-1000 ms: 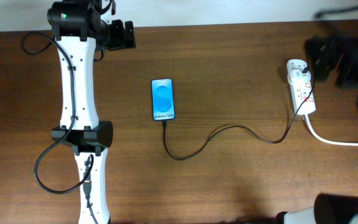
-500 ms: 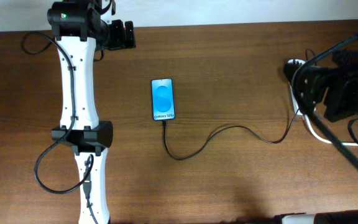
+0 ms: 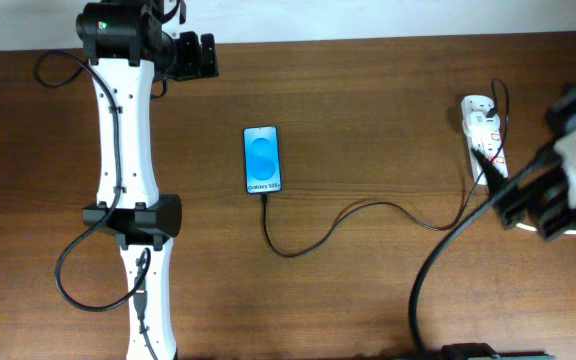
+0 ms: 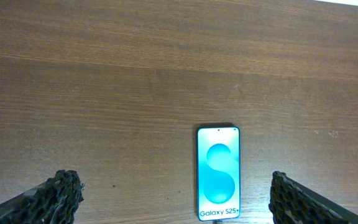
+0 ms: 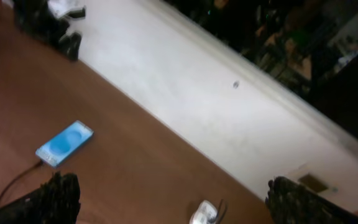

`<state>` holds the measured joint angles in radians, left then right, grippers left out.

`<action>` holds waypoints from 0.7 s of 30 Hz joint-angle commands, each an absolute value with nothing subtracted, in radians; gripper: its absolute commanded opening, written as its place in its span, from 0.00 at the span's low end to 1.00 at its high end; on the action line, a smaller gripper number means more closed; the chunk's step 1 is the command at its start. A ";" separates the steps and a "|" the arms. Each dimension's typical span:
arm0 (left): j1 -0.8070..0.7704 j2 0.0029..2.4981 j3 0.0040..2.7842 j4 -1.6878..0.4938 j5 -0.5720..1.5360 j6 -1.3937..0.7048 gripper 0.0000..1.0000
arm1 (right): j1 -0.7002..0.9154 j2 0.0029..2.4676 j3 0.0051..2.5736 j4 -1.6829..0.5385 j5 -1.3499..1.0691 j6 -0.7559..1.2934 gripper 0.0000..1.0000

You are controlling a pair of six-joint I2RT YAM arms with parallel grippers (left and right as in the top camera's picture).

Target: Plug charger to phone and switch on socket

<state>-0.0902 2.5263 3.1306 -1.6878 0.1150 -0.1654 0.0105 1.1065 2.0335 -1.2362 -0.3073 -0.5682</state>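
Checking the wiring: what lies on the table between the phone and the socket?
Only the charger, looping over the bare table from the phone toward the socket; the overhead view shows it.

Overhead view: illumination is even and diffuse. The bench [image 3: 368, 100] carries only faint, soft-edged shadows and no hard glare. The phone [image 3: 262, 159] screen is self-lit and is brighter than the wood around it, and its text is legible. The right arm [image 3: 558, 190], at the frame edge, is smeared by motion blur. Left wrist view: bright and sharp, with crisp wood grain; the lower corners are slightly soft. Right wrist view: dim, tilted and blurred throughout, with an underexposed, dark upper right corner.
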 commanded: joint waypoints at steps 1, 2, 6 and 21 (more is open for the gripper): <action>-0.091 2.494 3.137 -1.688 0.107 -0.160 0.99 | -0.009 0.939 1.710 -1.037 -0.303 -0.500 0.98; -0.091 2.494 3.137 -1.688 0.107 -0.160 0.99 | -0.023 0.886 1.605 -0.950 -0.303 -0.437 0.98; -0.091 2.494 3.137 -1.688 0.107 -0.160 0.99 | -0.054 0.622 1.058 -0.503 -0.302 -0.342 0.98; -0.091 2.494 3.137 -1.688 0.107 -0.160 0.99 | -0.053 0.065 0.076 0.076 -0.211 -0.066 0.98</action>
<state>-0.0906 2.5263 3.1306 -1.6882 0.1150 -0.1654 -0.0498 0.1089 0.1337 0.0673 -0.2550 -0.1078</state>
